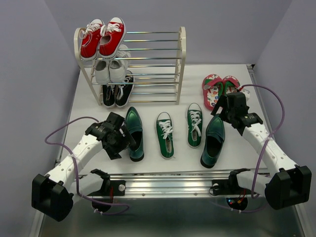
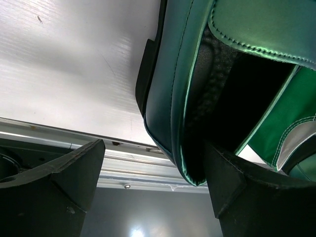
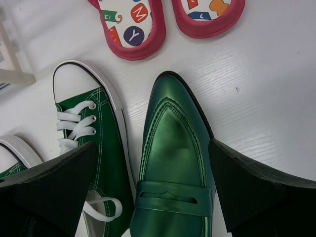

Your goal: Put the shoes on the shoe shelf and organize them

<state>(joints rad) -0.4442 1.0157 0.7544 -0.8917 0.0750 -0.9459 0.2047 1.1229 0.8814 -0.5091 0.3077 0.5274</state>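
Black wedge-shaped fingers (image 2: 54, 192) of the left gripper (image 1: 122, 139) stand spread astride the heel wall of the left teal loafer (image 2: 177, 123), one well outside it and the other on the opening side. Nothing is pinched, and the straddle looks meant for taking the stiff collar. At the far side of the white table (image 1: 148, 111) stands the shoe shelf (image 1: 181, 64), with cream rounded frames and thin silver rods. Red sneakers (image 1: 102, 38), white sneakers (image 1: 111, 69) and black sneakers (image 1: 117, 91) fill its left end, so the bare rods to the right seem meant for the rest. In front lie the glossy, smooth loafers, with the right loafer (image 3: 173, 148) under the wide-open right gripper (image 1: 223, 109). Between them are the matte green canvas sneakers (image 1: 165, 133) with white laces, and beside the shelf the flat pink-red flip-flops (image 1: 213, 89).
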